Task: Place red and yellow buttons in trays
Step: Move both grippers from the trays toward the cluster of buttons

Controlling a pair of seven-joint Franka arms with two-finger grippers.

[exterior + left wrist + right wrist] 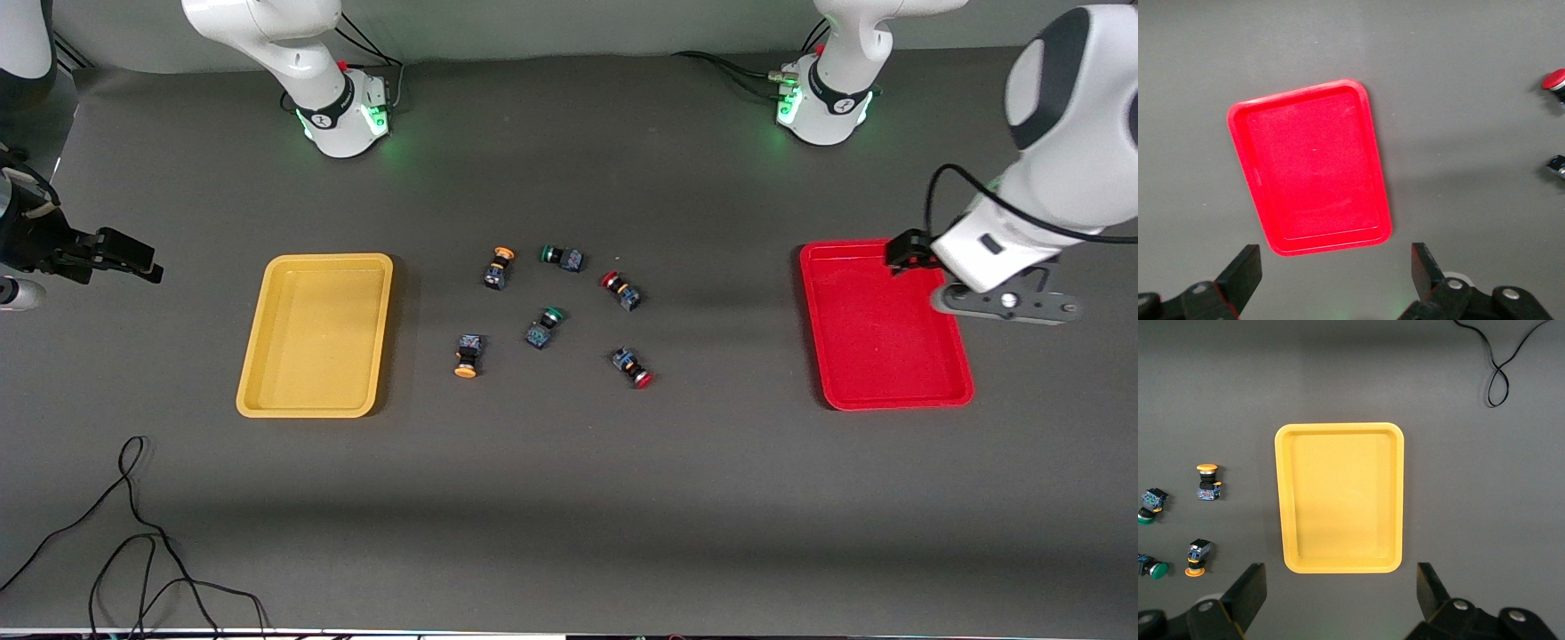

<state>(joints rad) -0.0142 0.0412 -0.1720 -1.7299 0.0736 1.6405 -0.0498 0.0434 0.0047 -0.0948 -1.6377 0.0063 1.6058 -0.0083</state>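
front view: six buttons (pixel 551 313) between empty trays (pixel 317 333).

A robotics lab, set up for testing; two white arms stand bolted to a dark grey matte surface (pixel 569 498), their bases (pixel 342 120) glowing green with cables plugged in behind; loose black wires (pixel 133 533) trail over the surface's near edge; a camera rides each wrist; nothing domestic, only a yellow tray (pixel 316 333), a red tray (pixel 880 324) and small push-button switches (pixel 551 316) laid out between them.

Grey table (pixel 569 498) carries yellow tray (pixel 316 335), red tray (pixel 880 329), six buttons (pixel 551 311), black cable (pixel 133 533).
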